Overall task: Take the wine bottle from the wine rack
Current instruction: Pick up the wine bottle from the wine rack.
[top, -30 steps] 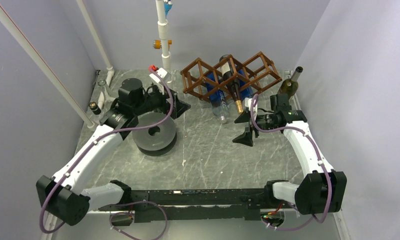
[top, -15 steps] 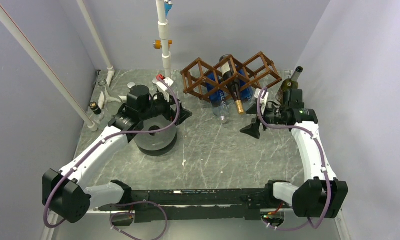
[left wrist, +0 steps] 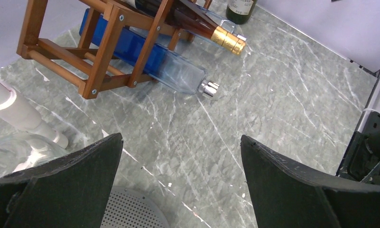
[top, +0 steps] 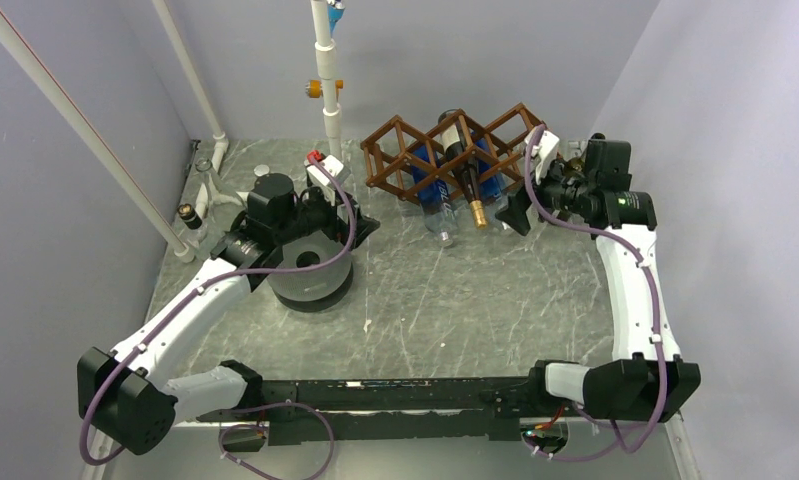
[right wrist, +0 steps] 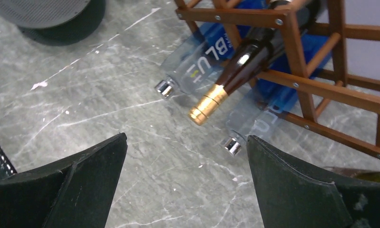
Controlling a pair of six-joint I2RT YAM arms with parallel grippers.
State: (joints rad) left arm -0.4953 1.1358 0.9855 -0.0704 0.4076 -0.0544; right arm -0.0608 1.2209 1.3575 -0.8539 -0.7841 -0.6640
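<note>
The right end effector (right wrist: 185, 137) hangs wide and empty before the wine bottle (right wrist: 235, 71), which lies through the middle of the wine rack (right wrist: 235, 15), gold-foil neck outward; best to pinch that neck squarely and draw straight along its axis.

grey round perforated disc (top: 325, 276) at 9 o'clock | white upright plastic pipe (top: 326, 65) at 12 | blue-and-clear glass bottles (right wrist: 197, 61) lying at 1 | grey-green marbled table (top: 445, 300)

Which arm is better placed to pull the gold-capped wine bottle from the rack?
Right. The right hand, open, hangs just off the wine rack's right end, close to the wine bottle's gold-capped neck, which its wrist camera faces. The left hand, also open, is farther away, by the grey disc.
</note>
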